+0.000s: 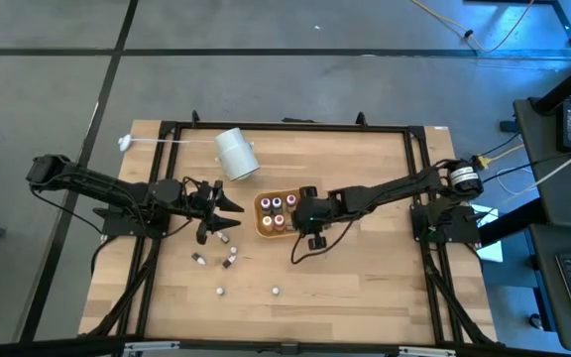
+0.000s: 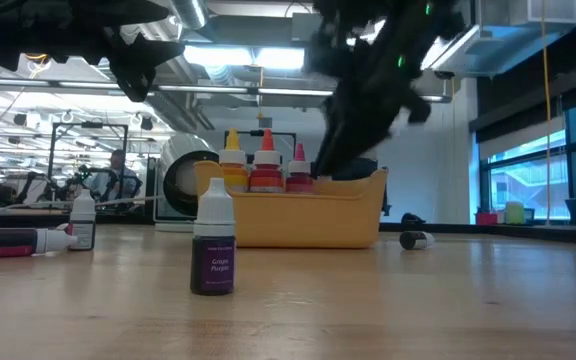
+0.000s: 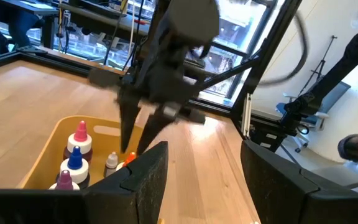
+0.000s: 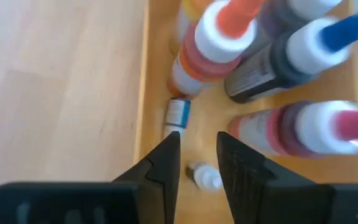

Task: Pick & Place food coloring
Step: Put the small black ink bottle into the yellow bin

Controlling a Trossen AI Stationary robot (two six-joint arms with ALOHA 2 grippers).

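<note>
The orange tray (image 1: 262, 224) stands mid-table and holds several upright food coloring bottles (image 4: 216, 43). Two more lie on its floor: a blue-banded one (image 4: 178, 115) and a pale-capped one (image 4: 205, 176). My right gripper (image 4: 197, 146) hangs just over the tray's right end (image 1: 303, 210), slanting down. It is open, with nothing between its fingers. My left gripper (image 3: 204, 180) waits level and open, left of the tray (image 1: 228, 210). Loose bottles rest on the wood in front, among them an upright purple one (image 2: 213, 245).
A large white cylinder (image 1: 235, 154) lies on its side beyond the tray. Loose bottles are scattered on the near side of the table (image 1: 198, 260) (image 1: 233, 256) (image 1: 220, 292) (image 1: 277, 291). One lies right of the tray (image 2: 415, 239). Bare wood stretches toward the right near corner.
</note>
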